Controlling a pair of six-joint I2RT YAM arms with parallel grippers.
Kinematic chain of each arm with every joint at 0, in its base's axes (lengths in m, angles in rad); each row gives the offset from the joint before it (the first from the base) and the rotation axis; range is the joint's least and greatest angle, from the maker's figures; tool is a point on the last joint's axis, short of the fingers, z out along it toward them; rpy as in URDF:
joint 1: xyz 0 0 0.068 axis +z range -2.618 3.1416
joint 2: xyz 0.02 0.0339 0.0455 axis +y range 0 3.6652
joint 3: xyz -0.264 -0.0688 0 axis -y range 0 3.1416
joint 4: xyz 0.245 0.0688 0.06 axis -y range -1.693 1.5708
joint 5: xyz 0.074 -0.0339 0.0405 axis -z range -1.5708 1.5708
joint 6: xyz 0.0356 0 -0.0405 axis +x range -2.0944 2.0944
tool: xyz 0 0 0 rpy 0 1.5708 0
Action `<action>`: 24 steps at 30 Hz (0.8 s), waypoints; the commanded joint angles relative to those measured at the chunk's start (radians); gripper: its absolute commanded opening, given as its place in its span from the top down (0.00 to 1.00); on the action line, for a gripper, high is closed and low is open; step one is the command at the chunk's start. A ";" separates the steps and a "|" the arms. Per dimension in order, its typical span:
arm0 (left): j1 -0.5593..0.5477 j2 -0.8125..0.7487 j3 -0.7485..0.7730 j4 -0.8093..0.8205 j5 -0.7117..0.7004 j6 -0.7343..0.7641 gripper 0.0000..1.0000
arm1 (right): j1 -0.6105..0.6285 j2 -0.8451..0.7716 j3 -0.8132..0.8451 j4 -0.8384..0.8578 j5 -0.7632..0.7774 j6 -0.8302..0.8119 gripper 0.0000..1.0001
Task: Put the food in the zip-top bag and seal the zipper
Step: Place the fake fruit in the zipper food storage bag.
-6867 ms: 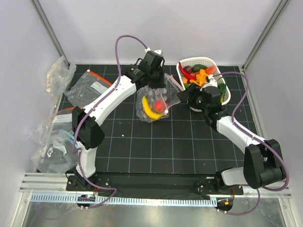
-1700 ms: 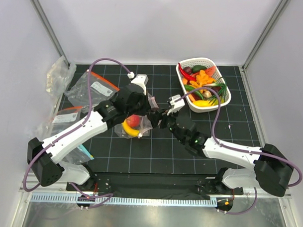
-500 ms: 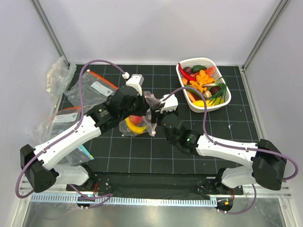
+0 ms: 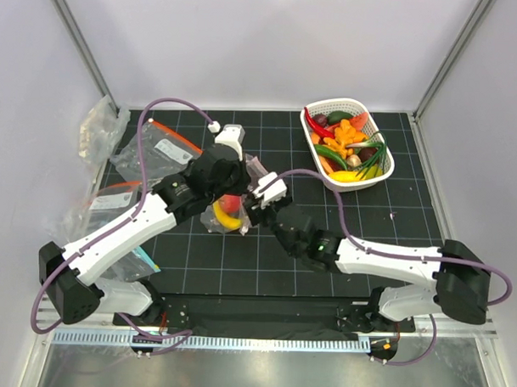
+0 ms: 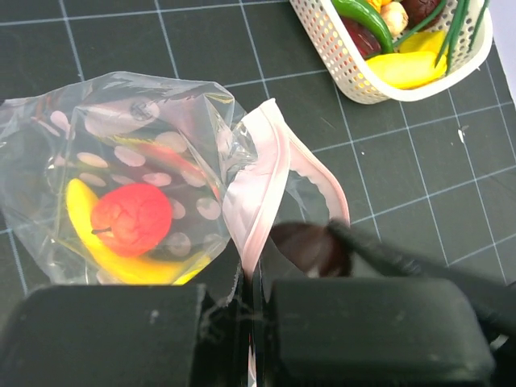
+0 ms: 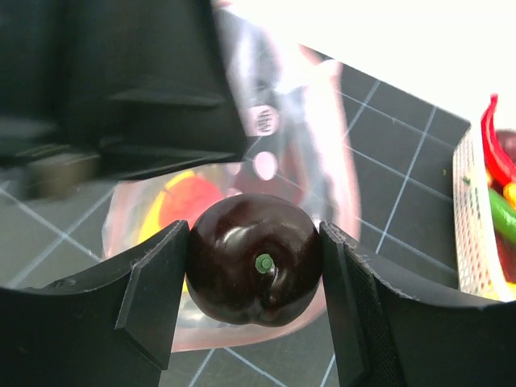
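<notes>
The right hand [image 6: 255,266] gripped a dark purple fruit [image 6: 242,234], seemingly just at the mouth of the bag [image 5: 121,121]. The left hand [image 5: 250,322] was pinched shut on the pink zipper [image 5: 262,169], the bag holding a banana [image 5: 105,258] and a red fruit [image 5: 133,218].

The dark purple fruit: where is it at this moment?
The dark purple fruit is at the centre of the right wrist view, clamped in the right gripper, just before the mouth of the zip-top bag, left of the white basket.
</notes>
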 commanded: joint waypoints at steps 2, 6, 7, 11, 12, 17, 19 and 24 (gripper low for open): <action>-0.001 -0.039 0.027 0.006 -0.059 0.024 1.00 | 0.038 0.088 0.062 0.064 0.021 -0.194 0.52; -0.001 -0.049 0.024 0.008 -0.056 0.021 1.00 | 0.038 0.146 0.076 0.067 -0.024 -0.224 0.52; -0.001 -0.052 0.024 0.006 -0.053 0.019 1.00 | 0.038 0.161 0.100 0.059 -0.014 -0.219 0.52; -0.001 -0.063 0.014 0.006 -0.065 0.016 1.00 | 0.015 0.186 0.113 0.044 0.013 -0.167 0.40; -0.001 -0.065 0.014 0.006 -0.069 0.016 1.00 | 0.007 0.182 0.110 0.035 -0.009 -0.149 0.29; -0.001 -0.059 0.015 0.004 -0.082 0.018 1.00 | 0.004 0.149 0.110 0.025 -0.060 -0.104 0.01; -0.001 -0.059 0.018 0.001 -0.082 0.018 1.00 | 0.002 0.126 0.107 0.016 -0.076 -0.086 0.01; -0.001 -0.054 0.017 -0.003 -0.106 0.016 0.99 | 0.004 0.050 0.078 0.021 -0.084 -0.032 0.01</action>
